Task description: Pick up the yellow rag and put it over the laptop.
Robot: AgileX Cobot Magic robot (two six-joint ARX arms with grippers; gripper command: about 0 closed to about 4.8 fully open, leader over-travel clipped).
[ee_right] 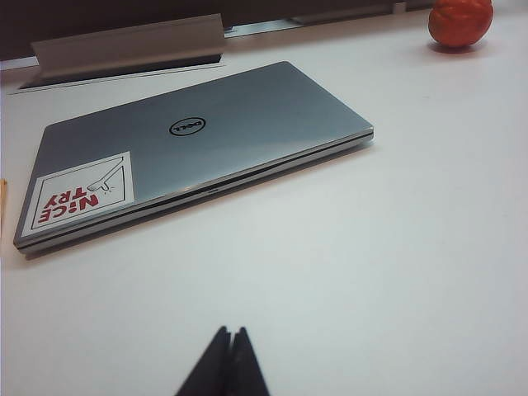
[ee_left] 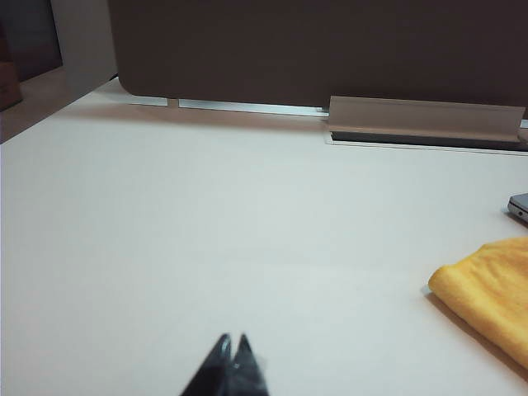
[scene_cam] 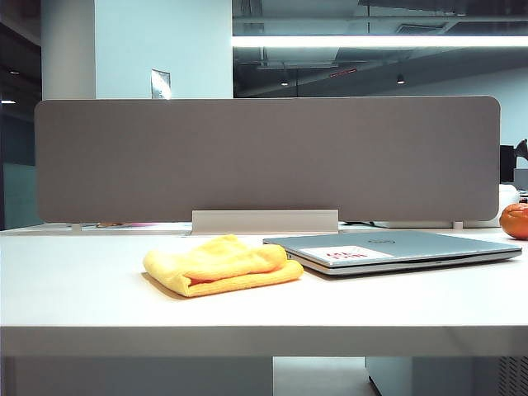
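From the front, the yellow rag (scene_cam: 223, 264) lies bunched on the white table (scene_cam: 82, 289), near the closed laptop (scene_cam: 404, 247) to its right. An orange fruit (scene_cam: 515, 220) sits far right. The left gripper (ee_left: 232, 340) is pinched shut over bare table. The right gripper (ee_right: 230, 332) is shut too, near the laptop.

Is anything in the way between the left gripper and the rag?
Nothing visible. The shut left gripper has only bare table between it and the rag, which lies beside the laptop.
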